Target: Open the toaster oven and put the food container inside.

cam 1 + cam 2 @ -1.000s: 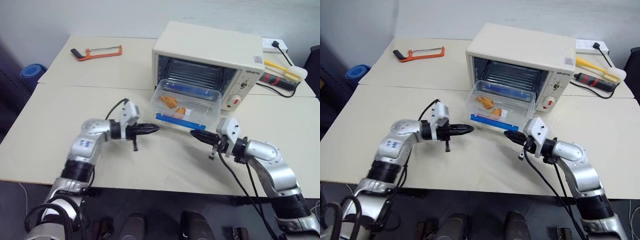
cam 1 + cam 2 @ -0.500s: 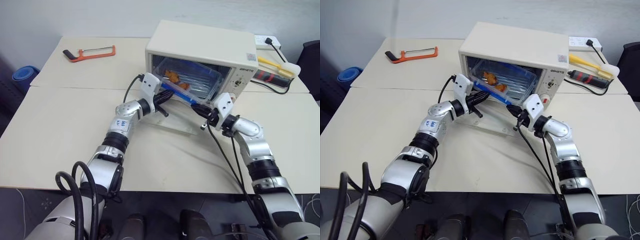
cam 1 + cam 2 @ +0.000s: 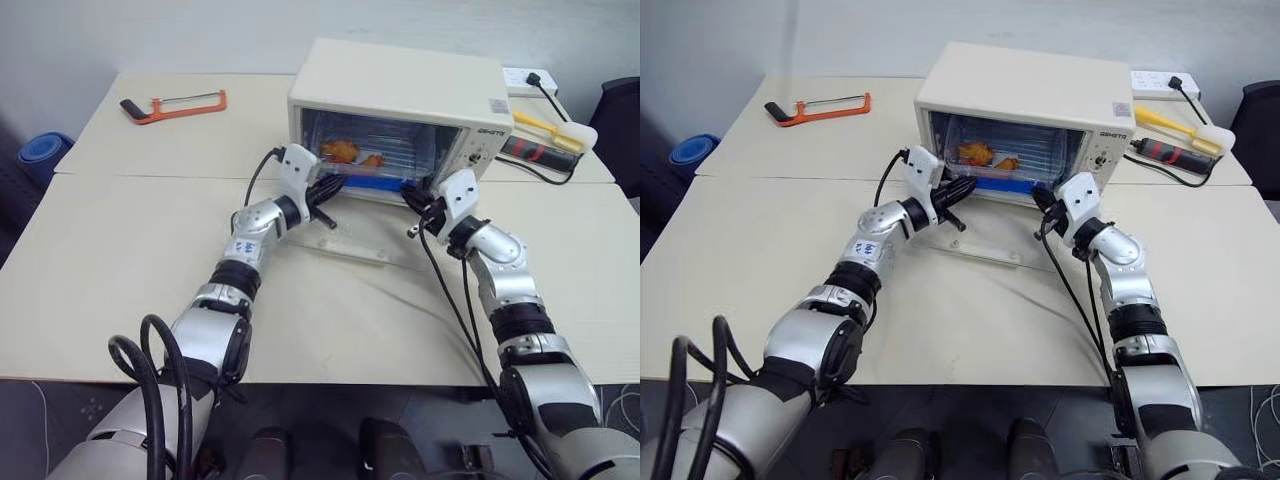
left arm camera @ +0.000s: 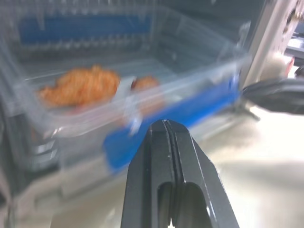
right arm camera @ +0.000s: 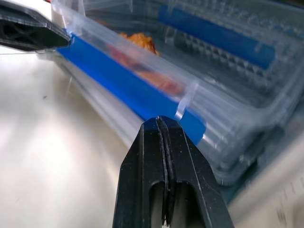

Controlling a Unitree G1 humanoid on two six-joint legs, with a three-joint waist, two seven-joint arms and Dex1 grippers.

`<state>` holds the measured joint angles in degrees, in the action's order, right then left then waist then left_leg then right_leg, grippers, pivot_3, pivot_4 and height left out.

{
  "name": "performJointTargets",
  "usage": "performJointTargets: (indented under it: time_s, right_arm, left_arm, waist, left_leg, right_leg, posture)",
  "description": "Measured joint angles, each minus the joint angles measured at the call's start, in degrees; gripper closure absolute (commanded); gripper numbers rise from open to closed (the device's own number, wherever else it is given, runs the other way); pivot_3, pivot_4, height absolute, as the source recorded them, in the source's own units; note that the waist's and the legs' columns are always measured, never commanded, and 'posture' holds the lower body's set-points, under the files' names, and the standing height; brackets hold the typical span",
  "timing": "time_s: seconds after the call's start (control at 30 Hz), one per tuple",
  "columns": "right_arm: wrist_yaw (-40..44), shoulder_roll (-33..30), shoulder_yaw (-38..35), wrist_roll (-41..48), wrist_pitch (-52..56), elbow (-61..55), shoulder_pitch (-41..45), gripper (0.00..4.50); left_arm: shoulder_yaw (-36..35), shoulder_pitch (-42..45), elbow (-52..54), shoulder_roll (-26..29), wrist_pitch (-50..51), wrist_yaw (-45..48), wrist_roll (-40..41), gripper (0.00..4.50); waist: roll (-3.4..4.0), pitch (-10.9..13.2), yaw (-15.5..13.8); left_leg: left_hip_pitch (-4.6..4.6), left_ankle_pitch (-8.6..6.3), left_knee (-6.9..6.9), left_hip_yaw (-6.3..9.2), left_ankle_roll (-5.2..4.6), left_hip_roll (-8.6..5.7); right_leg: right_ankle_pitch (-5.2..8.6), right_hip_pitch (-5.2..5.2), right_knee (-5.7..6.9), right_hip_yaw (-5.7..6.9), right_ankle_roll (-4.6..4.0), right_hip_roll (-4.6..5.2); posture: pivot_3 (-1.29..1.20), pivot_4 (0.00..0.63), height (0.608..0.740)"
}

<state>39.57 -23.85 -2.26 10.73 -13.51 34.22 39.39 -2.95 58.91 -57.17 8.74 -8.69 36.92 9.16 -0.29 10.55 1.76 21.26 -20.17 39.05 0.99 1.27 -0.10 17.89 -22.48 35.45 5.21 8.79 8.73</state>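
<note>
The cream-white toaster oven (image 3: pixel 400 85) stands at the back of the table with its glass door (image 3: pixel 352 238) folded down flat. The clear food container (image 3: pixel 355 165), with blue side clips and orange food, rests on the rack inside the oven. My left gripper (image 3: pixel 335 187) is shut and empty, its tip at the left end of the near blue clip (image 4: pixel 156 118). My right gripper (image 3: pixel 408 190) is also shut and empty, its tip at the clip's right end (image 5: pixel 142 95). Both grippers reach in over the open door.
An orange hacksaw (image 3: pixel 172 103) lies at the back left. Right of the oven are a white power strip (image 3: pixel 525 78), a yellow and white utensil (image 3: pixel 560 128) and a black and red tool (image 3: pixel 535 152) with cables. A blue object (image 3: pixel 40 150) sits beyond the table's left edge.
Both shut grippers have moved forward and closer to the oven. The container has gone from the open door's front into the oven. The camera view has shifted too.
</note>
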Motion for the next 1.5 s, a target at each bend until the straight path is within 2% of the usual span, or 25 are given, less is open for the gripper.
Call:
performJointTargets:
  time_s: [0.1, 0.2, 0.23, 0.3, 0.43, 0.5, 0.63, 0.77, 0.97, 1.17, 1.3, 1.4, 1.5]
  right_arm:
    - [1.3, -1.1, -0.5, 1.6, 3.3, -7.3, -5.9, 4.49]
    - [4.1, -3.4, -1.3, 4.8, 8.0, -16.5, -12.4, 4.49]
    - [5.4, -4.3, -1.6, 6.0, 9.0, -19.0, -14.4, 4.50]
    - [7.7, -6.5, -2.7, 7.7, 10.3, -22.1, -17.8, 4.50]
    - [10.6, -11.8, -5.1, 7.5, 10.2, -19.4, -20.2, 4.50]
    - [12.1, -12.9, -5.2, 6.3, 9.0, -14.1, -18.6, 4.50]
    - [16.0, -11.6, -2.8, 3.6, 4.7, -3.4, -14.9, 4.50]
    - [18.5, -9.6, -2.3, 2.4, -0.1, 1.4, -11.9, 4.50]
    - [24.0, -4.7, -2.7, 7.3, -0.4, -1.3, -13.0, 4.50]
    - [22.5, -3.4, -5.8, 14.8, 7.1, -10.3, -12.2, 4.50]
    - [17.2, 0.4, -8.7, 18.4, 9.2, -11.2, -3.7, 4.50]
    - [15.0, 1.9, -10.7, 20.0, 9.7, -8.9, 4.3, 4.50]
    - [14.2, 2.2, -11.9, 20.3, 9.6, -6.4, 7.0, 4.50]
  left_arm:
    - [-0.2, -6.3, 9.0, 2.7, 3.1, 3.1, 1.2, 4.50]
    - [-0.5, -14.6, 25.5, 6.7, 10.5, 8.7, 6.2, 4.50]
    - [-0.5, -17.2, 31.1, 8.5, 13.3, 10.6, 8.1, 4.21]
    - [-1.0, -21.7, 40.8, 13.1, 18.4, 14.3, 12.1, 3.93]
    - [-5.1, -30.0, 53.5, 24.2, 24.8, 21.2, 18.1, 2.77]
    - [-6.6, -32.7, 56.5, 27.4, 26.1, 23.6, 19.8, 2.18]
    - [-7.5, -34.6, 58.2, 29.2, 26.9, 25.2, 20.7, 1.02]
    - [-9.7, -34.6, 58.6, 29.0, 29.5, 23.3, 23.6, 0.04]
    - [-11.0, -35.6, 58.7, 27.3, 29.5, 20.7, 24.9, 0.04]
    - [-11.9, -35.2, 60.7, 25.9, 30.4, 18.1, 26.8, 0.04]
    - [-11.7, -31.0, 59.7, 22.9, 30.4, 14.1, 26.8, 0.04]
    - [-11.6, -28.7, 57.1, 22.7, 29.1, 13.2, 26.2, 0.04]
    - [-11.5, -28.2, 54.6, 22.7, 27.4, 13.3, 24.5, 0.04]
  waist:
    - [0.01, 0.0, 0.1]
    - [0.02, 0.0, 0.1]
    - [0.02, 0.0, 0.0]
    - [0.02, 0.0, 0.0]
    - [0.04, 0.0, -0.1]
    - [0.04, 0.0, -0.3]
    - [0.04, 0.0, -0.4]
    - [0.04, 0.0, 0.0]
    - [0.07, 0.0, 0.1]
    - [0.07, 0.0, -0.2]
    - [0.09, 0.0, 0.0]
    - [0.11, 0.0, 0.1]
    - [0.11, 0.0, 0.0]
  left_leg:
    - [0.01, 0.00, -0.02, -0.05, 0.00, 0.02]
    - [0.02, 0.00, 0.02, -0.07, 0.00, 0.06]
    - [0.02, 0.00, 0.02, -0.07, 0.00, 0.06]
    - [0.00, 0.00, 0.04, -0.07, 0.00, 0.06]
    - [-0.12, 0.00, 0.05, -0.13, 0.00, 0.06]
    - [-0.16, 0.00, 0.07, -0.11, 0.00, 0.07]
    - [-0.15, 0.00, 0.08, -0.11, 0.01, 0.06]
    - [-0.17, 0.00, 0.06, -0.10, 0.01, 0.10]
    - [-0.16, 0.01, 0.07, -0.10, 0.04, 0.14]
    - [-0.14, 0.00, 0.10, -0.04, 0.05, 0.11]
    - [-0.16, 0.03, 0.11, -0.05, 0.10, 0.11]
    - [-0.19, 0.03, 0.02, -0.04, 0.12, 0.12]
    - [-0.15, 0.02, 0.01, -0.02, 0.10, 0.09]
  right_leg:
    - [0.00, -0.09, 0.04, 0.01, 0.00, 0.02]
    - [0.00, -0.10, 0.07, -0.01, -0.01, 0.02]
    - [0.00, -0.10, 0.06, -0.02, -0.01, 0.02]
    - [0.00, -0.06, 0.06, -0.05, -0.01, 0.02]
    - [0.01, 0.04, 0.04, -0.10, -0.02, 0.02]
    - [0.01, 0.10, 0.03, -0.09, -0.03, 0.02]
    - [0.01, 0.10, 0.04, -0.08, -0.03, 0.02]
    - [0.01, 0.09, 0.06, -0.07, -0.03, 0.00]
    - [0.01, 0.06, 0.07, -0.07, -0.04, -0.02]
    - [0.01, 0.07, 0.08, -0.06, -0.05, 0.00]
    - [0.01, 0.03, 0.16, -0.07, -0.05, -0.01]
    - [0.01, 0.00, 0.17, -0.05, -0.06, -0.03]
    - [0.01, 0.01, 0.15, -0.04, -0.06, -0.01]
  posture:
    - [0.00, 0.150, 0.740]
    - [0.00, 0.150, 0.740]
    - [0.00, 0.150, 0.740]
    - [0.00, 0.150, 0.740]
    - [0.00, 0.150, 0.740]
    - [0.00, 0.150, 0.740]
    - [0.00, 0.150, 0.740]
    - [0.00, 0.150, 0.740]
    - [0.00, 0.150, 0.740]
    - [0.00, 0.150, 0.740]
    - [0.00, 0.150, 0.740]
    - [0.00, 0.150, 0.740]
    - [0.00, 0.150, 0.740]
